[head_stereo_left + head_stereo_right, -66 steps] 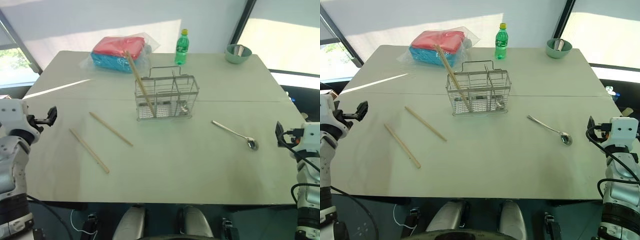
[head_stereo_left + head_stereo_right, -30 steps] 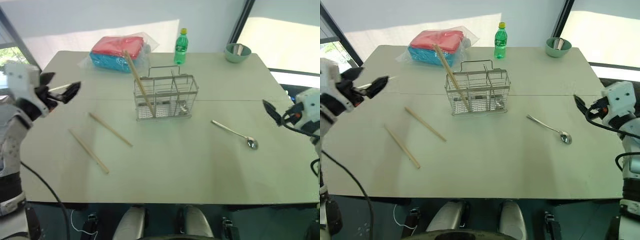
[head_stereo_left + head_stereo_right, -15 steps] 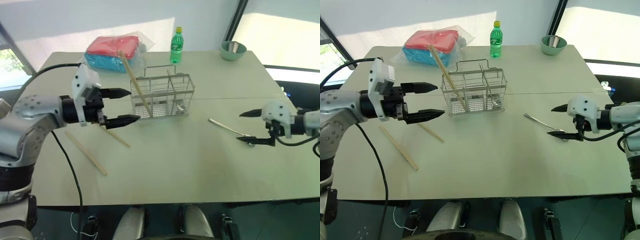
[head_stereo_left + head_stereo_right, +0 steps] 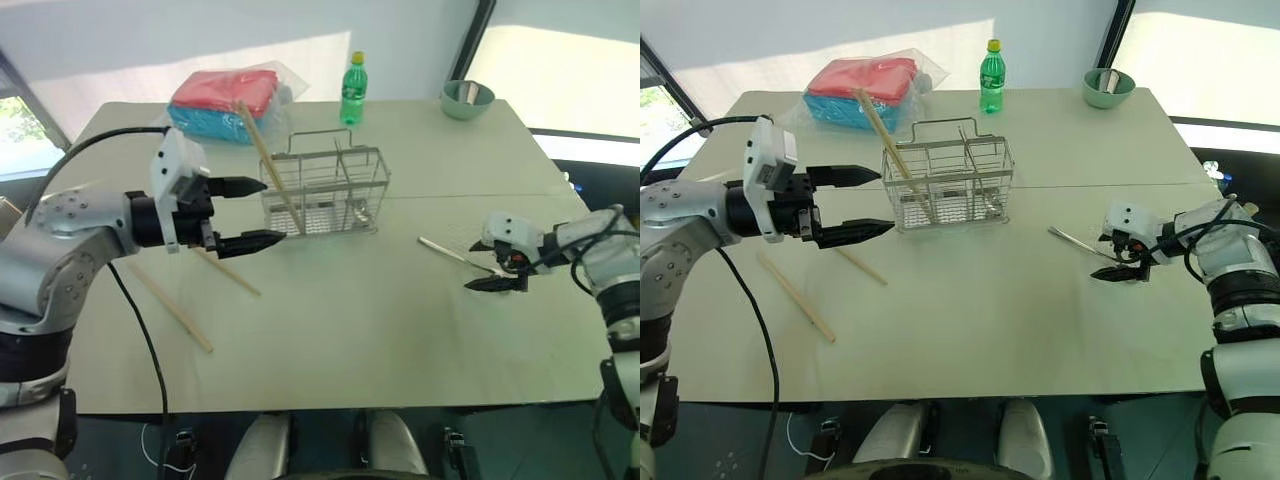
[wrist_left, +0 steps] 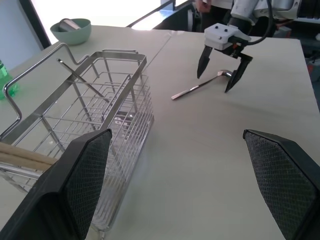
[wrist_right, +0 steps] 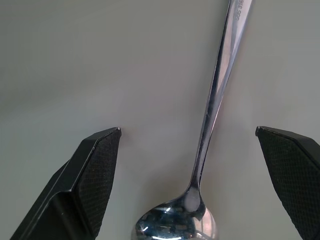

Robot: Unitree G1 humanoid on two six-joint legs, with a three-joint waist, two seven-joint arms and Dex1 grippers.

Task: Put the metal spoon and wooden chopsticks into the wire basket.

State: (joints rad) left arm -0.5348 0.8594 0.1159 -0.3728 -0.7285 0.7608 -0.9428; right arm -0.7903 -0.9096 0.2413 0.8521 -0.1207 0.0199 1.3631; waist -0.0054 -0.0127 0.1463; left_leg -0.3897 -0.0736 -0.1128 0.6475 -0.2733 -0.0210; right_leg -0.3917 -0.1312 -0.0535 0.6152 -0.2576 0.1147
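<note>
The metal spoon (image 6: 212, 112) lies flat on the counter (image 4: 990, 310), to the right of the wire basket (image 4: 948, 187) and well apart from it; in the head views its bowl end is hidden behind the right gripper (image 4: 1118, 259), though the right wrist view shows the bowl and handle between the two black fingers, neither touching it. That gripper's jaws stand wide apart, straddling the bowl end just above the counter. The wire basket stands upright mid-counter, and wooden chopsticks (image 4: 888, 142) lean in its left compartment, tilted left with the top poking above the rim; whether that is one stick or two pressed together cannot be told. A small shiny item at the bottom of the basket's right compartment is too small to identify. Two more chopsticks lie loose on the counter left of the basket: one (image 4: 796, 297) is fully visible, the other (image 4: 862, 267) is partly covered by the left gripper (image 4: 868, 202). The left gripper hangs just beside the basket's left end, pointing at it, jaws wide apart and empty.
</note>
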